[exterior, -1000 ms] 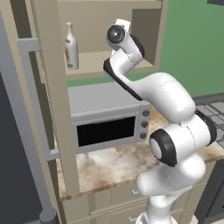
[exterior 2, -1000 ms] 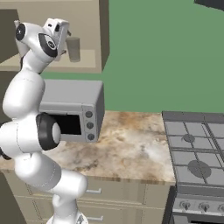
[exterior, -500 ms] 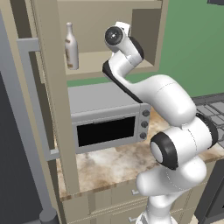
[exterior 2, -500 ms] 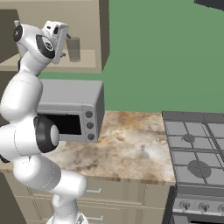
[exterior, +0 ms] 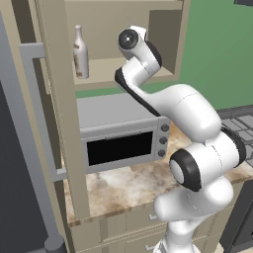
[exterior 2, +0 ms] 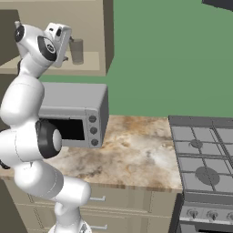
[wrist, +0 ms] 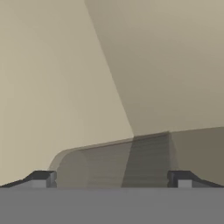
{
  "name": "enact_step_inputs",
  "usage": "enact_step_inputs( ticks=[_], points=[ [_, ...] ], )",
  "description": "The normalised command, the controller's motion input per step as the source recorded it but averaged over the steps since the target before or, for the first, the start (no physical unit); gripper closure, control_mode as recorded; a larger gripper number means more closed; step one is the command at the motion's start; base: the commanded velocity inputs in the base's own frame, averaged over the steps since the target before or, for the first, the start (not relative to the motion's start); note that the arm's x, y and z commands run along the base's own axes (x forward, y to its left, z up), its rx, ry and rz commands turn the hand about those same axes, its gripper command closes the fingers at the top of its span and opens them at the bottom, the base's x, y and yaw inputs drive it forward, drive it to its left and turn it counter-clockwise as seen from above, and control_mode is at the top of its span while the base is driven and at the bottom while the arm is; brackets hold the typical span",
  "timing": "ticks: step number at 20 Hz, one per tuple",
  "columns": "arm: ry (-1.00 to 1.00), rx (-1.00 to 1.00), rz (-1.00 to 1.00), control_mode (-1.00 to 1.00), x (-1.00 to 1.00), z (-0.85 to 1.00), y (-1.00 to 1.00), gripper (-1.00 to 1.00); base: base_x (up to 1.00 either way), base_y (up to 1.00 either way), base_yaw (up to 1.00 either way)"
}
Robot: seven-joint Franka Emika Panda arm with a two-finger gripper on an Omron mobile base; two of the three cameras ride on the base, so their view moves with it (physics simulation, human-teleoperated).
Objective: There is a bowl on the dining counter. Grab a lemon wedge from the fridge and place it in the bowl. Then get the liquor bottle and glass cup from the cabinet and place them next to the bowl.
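The gripper (wrist: 111,179) is spread wide and empty, with the glass cup (wrist: 111,164) upright between its fingertips, directly ahead on the cabinet (exterior 2: 86,63) shelf. The liquor bottle (exterior: 80,53) stands upright, well left.

The white arm rises from the lower left and bends up to the open cabinet (exterior 2: 103,41) at the upper left, where the hand (exterior 2: 67,44) reaches in over the shelf. The glass cup (exterior 2: 76,50) stands upright on that shelf just right of the hand, close against it; whether they touch cannot be told, nor how the fingers stand. Below the cabinet a grey microwave (exterior 2: 77,113) sits at the left end of the marbled bench (exterior 2: 132,157), its dark door partly hidden by the arm. To the right of the bench lies a grey gas stove (exterior 2: 205,159) with burner grates. Beige drawers (exterior 2: 132,218) run under the bench, and a green wall (exterior 2: 168,59) stands behind.
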Motion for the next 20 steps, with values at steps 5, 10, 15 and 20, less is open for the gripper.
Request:
enact_step_inputs(
  ticks=[5,10,15,20],
  points=[
    [0.06,0.00,0.00,-1.00,0.00,-0.11,0.00,-1.00,0.00,0.00,0.00],
    [0.00,0.00,0.00,-1.00,0.09,-0.02,0.00,-1.00,0.00,0.00,0.00],
    [-0.03,0.00,0.00,-1.00,0.17,0.00,0.00,-1.00,0.00,0.00,0.00],
    [-0.06,0.00,0.00,-1.00,0.03,0.06,0.00,-1.00,0.00,0.00,0.00]
  ],
)
